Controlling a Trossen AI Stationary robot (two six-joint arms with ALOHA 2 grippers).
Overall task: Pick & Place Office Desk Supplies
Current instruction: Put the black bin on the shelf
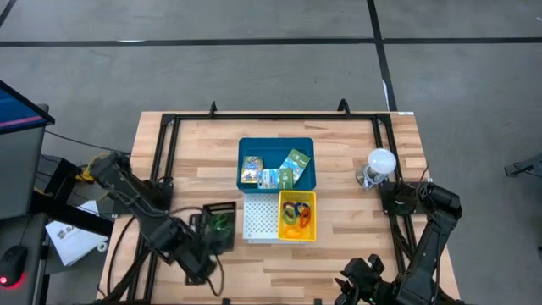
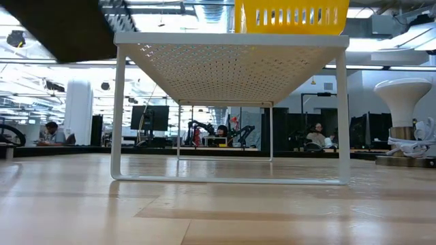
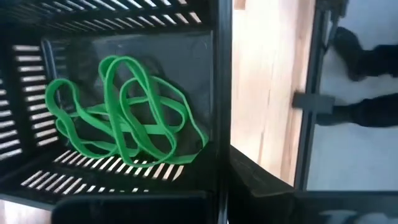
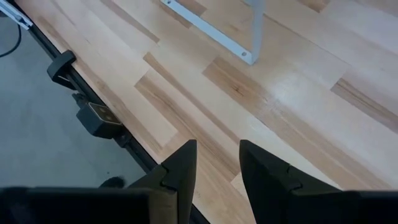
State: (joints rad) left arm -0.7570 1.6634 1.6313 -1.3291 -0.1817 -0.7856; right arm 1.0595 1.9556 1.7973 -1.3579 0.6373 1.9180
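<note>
A black slatted basket (image 1: 218, 224) with green rubber bands (image 3: 121, 109) lying in it hangs left of the white perforated shelf (image 1: 261, 219). My left gripper (image 1: 203, 252) is shut at the basket's near side. In the low view the basket (image 2: 61, 27) shows raised, off the table. A yellow basket (image 1: 298, 215) with orange, red and blue bands stands on the shelf. Behind the shelf, a blue bin (image 1: 276, 163) holds printed packets (image 1: 273, 172). My right gripper (image 4: 217, 168) hangs open over bare table by the near edge, at the right. My left gripper comes from above, pointing down, at the black basket's near rim (image 3: 137, 202). The dark fingers and the dark rim run together there, so the kind of hold does not show. The basket (image 2: 61, 27) hangs tilted, clear of the table, the green bands loose on its floor.
A white round bulb-like object (image 1: 380, 163) stands at the right, behind my right arm. A black metal frame (image 1: 271, 116) runs around the table's edges. Bare wood (image 4: 261, 81) lies between the shelf's leg (image 4: 249, 37) and the near edge.
</note>
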